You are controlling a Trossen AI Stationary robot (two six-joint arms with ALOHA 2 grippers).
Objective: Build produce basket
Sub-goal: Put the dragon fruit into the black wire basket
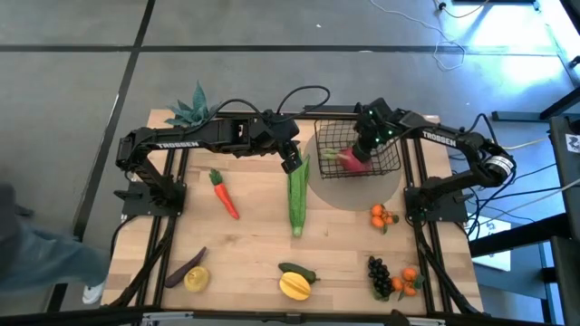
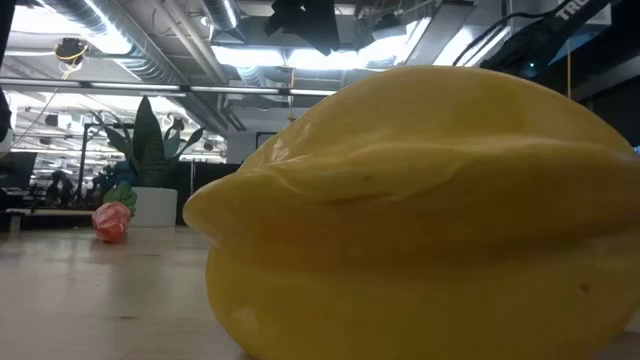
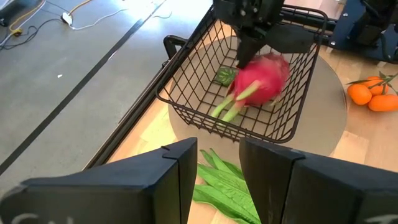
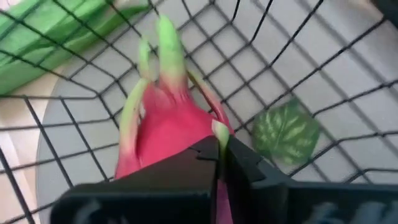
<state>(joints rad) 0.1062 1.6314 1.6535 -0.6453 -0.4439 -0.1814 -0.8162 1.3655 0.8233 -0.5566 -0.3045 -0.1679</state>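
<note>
high: right gripper (image 1: 363, 149) in basket (image 1: 388, 165), radish (image 1: 352, 160) inside | left wrist: left gripper (image 3: 214, 180) part open and empty, high above corn (image 3: 225, 183) | right wrist: fingers clenched, seemingly empty; withdrawing could drag radish (image 4: 168, 134) out

A large yellow fruit (image 2: 420, 210) fills the low view, cut off at the right and bottom edges, hiding the basket and the right gripper. The right gripper (image 4: 219, 163) covers the red radish's (image 4: 163, 134) lower half; its arm is cropped below.
</note>
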